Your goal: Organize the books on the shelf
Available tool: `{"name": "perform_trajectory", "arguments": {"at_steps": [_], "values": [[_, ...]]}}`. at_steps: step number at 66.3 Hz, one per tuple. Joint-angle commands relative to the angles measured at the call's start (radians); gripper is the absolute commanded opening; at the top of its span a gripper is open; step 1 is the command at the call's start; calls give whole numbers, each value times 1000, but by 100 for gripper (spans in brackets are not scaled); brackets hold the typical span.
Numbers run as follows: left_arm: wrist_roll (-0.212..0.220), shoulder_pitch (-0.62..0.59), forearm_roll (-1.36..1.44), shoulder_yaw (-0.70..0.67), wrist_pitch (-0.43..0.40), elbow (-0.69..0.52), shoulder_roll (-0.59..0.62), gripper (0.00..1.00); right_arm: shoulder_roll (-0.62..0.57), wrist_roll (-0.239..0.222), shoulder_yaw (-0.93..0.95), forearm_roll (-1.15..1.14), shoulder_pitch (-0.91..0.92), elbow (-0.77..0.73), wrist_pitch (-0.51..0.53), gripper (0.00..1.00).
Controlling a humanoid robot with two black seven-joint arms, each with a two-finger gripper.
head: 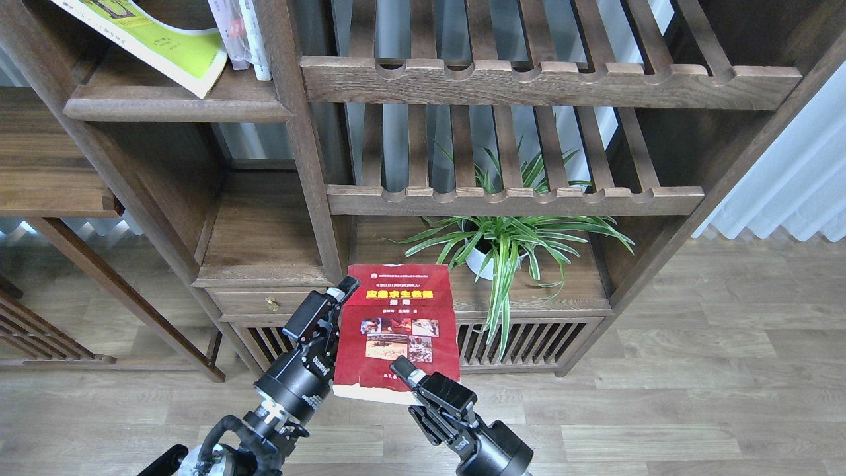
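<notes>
I hold the dark red book with small photos upright in the air, in front of the low cabinet. My right gripper is shut on its bottom edge, one finger on the cover and the other hidden behind. My left gripper stands at the book's left edge with its fingers apart, one fingertip at the top-left corner. The yellow-green book leans tilted on the solid dark-brown shelf at upper left. The pale lavender-white book stands upright beside it.
Two slatted racks with scalloped rails fill the right bay. A potted spider plant stands below them, right of the red book. A small drawer with a brass knob sits behind my left gripper. A thick upright post divides the bays.
</notes>
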Motion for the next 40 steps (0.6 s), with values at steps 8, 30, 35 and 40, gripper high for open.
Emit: {"name": "perform_trajectory", "arguments": {"at_steps": [8,30,35,40], "values": [[10,-24,3,3,1,2,0,100,-2,-1,-1,0,0,0,-1,13],[10,-30,4,18,1,0,8,100,-86,-4,20,-5,50,-3,-1,13],[10,-28,4,26,1,-2,14,100,-107,-13,20,-5,60,-6,-1,12],[10,-28,4,40,1,-5,31,100,-133,-20,25,-5,80,-18,-1,12]]}}
